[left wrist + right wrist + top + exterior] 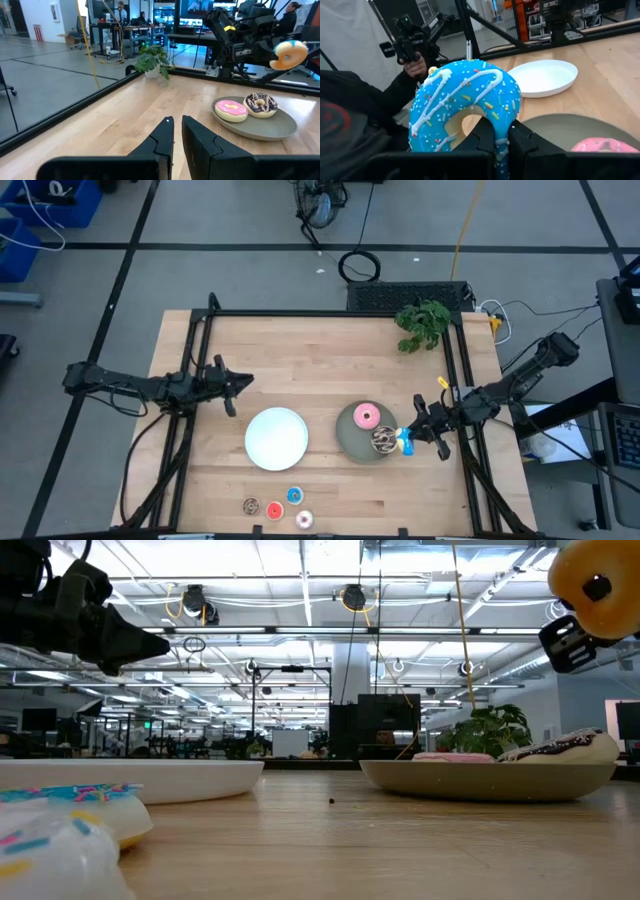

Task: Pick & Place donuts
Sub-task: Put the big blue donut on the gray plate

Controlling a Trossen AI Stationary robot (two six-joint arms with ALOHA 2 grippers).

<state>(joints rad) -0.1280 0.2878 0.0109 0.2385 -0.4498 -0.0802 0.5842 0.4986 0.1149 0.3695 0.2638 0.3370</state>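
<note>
My right gripper (412, 439) is shut on the blue-sprinkled donut (465, 107) and hovers over the grey plate's (348, 442) right rim. That plate holds the pink donut (367, 417) and the dark brown-sprinkled donut (383, 440), the pink one lying flat, the dark one tilted against the rim. Four tiny donuts lie flat near the table's near edge: brown (250, 506), red-orange (274, 511), blue (294, 496) and whitish (304, 520). My left gripper (177, 129) is shut, holds nothing, and waits above the table's left side, left of the white plate (277, 438). My right gripper pinches the blue-sprinkled donut's ring wall (502, 131) at its lower side. One finger (485, 137) stands in the hole and the other (522, 145) outside the ring. The donut stands on edge, lifted clear above the grey plate (252, 127), its tan underside (289, 54) facing the left arm.
A green plant (422, 325) stands at the table's far right corner. Black frame rails (330, 313) run along the table's far, left and right edges. A person holding a dark device (410, 42) shows beyond the table in the right wrist view.
</note>
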